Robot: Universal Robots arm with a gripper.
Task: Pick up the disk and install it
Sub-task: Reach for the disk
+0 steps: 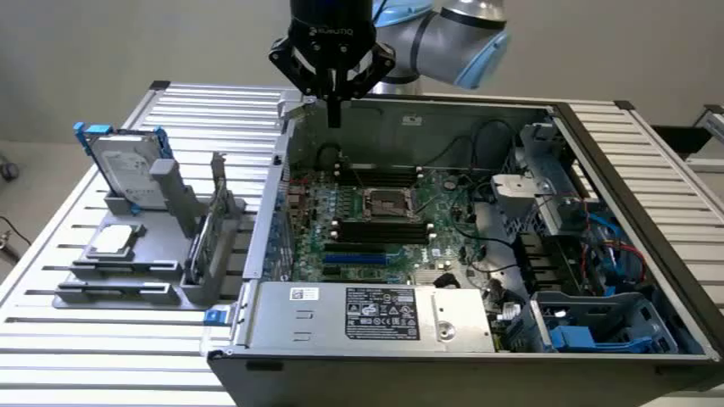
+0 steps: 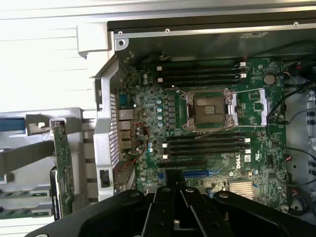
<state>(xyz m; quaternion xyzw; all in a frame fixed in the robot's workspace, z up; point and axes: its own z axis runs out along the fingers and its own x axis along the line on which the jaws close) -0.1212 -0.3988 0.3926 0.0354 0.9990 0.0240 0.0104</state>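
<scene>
Disk [image 1: 122, 165], a silver-grey rectangular metal hard drive with a white label and bright blue plastic side rails, stands upright in the grey rack [image 1: 169, 203] at the exterior view's left. The black gripper [image 1: 335, 117] is well apart from it, fingers pressed together and empty, above the far-left corner of the open computer case [image 1: 430, 127].
</scene>
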